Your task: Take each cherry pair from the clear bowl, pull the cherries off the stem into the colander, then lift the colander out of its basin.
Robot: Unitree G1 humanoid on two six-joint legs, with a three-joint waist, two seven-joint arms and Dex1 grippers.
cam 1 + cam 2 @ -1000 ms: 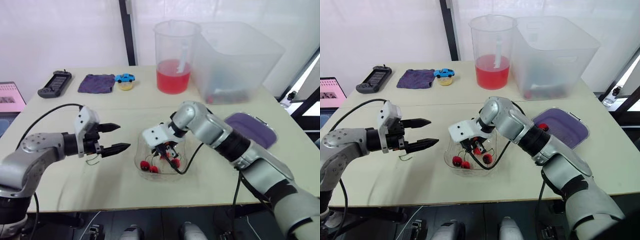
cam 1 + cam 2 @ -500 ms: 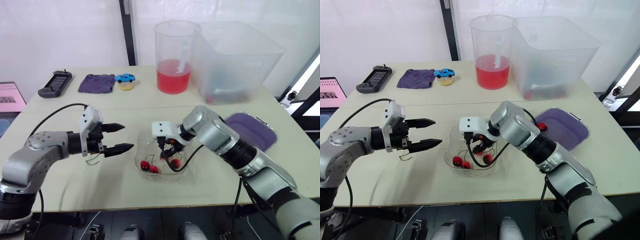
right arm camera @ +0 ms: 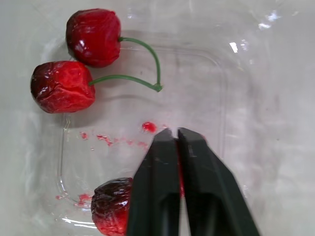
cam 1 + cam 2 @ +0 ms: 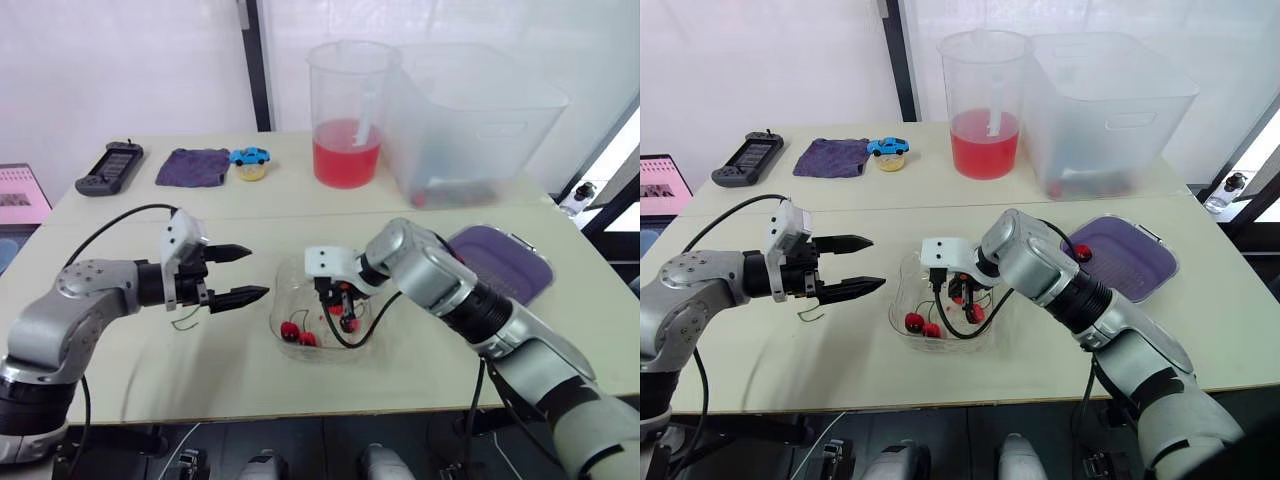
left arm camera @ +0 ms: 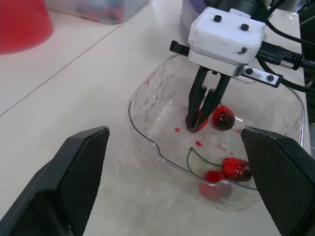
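In the middle of the frame, on the desk [image 4: 150, 370], we see the clear bowl [image 5: 142, 113] with the right tool [image 3: 176, 133] reaching down into it, fingers pressed together near the bowl's floor; we cannot tell whether they pinch anything. A cherry pair [image 3: 74, 61] on its stem lies apart from them, and a single cherry [image 5: 222, 117] sits just beside them. Left of the bowl, the left tool [image 4: 256, 272] hovers, spread wide. The purple colander [image 4: 1130, 262] lies at the right.

Clear bowl [image 4: 902, 300]: one. Cherries [image 3: 93, 37]: at least four visible. Pitcher [image 4: 985, 100], bin [image 4: 1110, 100], cloth [image 4: 830, 157], toy car [image 4: 887, 146]: one each.
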